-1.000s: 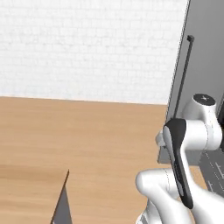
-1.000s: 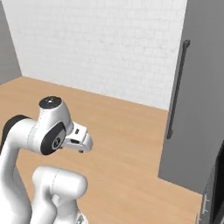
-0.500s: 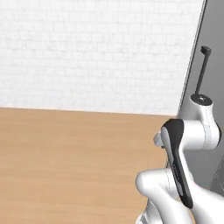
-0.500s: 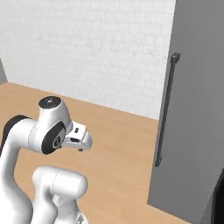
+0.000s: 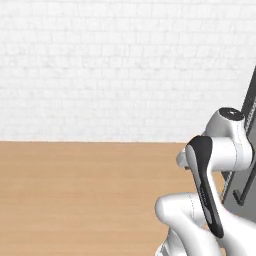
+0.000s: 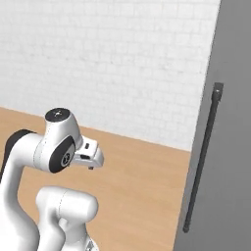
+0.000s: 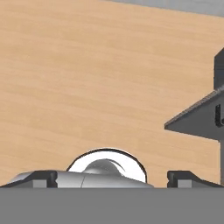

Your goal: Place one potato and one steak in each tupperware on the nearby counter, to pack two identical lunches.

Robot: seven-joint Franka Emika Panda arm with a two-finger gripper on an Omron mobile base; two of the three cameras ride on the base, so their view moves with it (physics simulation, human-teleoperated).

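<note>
My gripper [image 7: 114,177] is open, its two dark fingertips [image 7: 189,176] standing wide apart with nothing between them, pointed down at a light brown wood-grain surface [image 7: 87,78]. In the right base view the hand [image 6: 88,156] juts rightward from the folded white arm, over the same wood surface [image 6: 142,176]. The potato, the steak, the tupperware and the counter are out of view.
A tall grey door [image 6: 230,122] with a dark vertical bar handle [image 6: 201,162] stands at the right; its edge [image 5: 245,170] sits behind the arm in the left base view. A white brick wall [image 5: 110,70] runs along the back. A dark grey angular piece [image 7: 199,118] juts in at the hand view's right.
The whole scene has shifted because the base moved. The grey door slid to the right edge in the left base view and looms larger in the right base view. The arm kept its folded pose.
</note>
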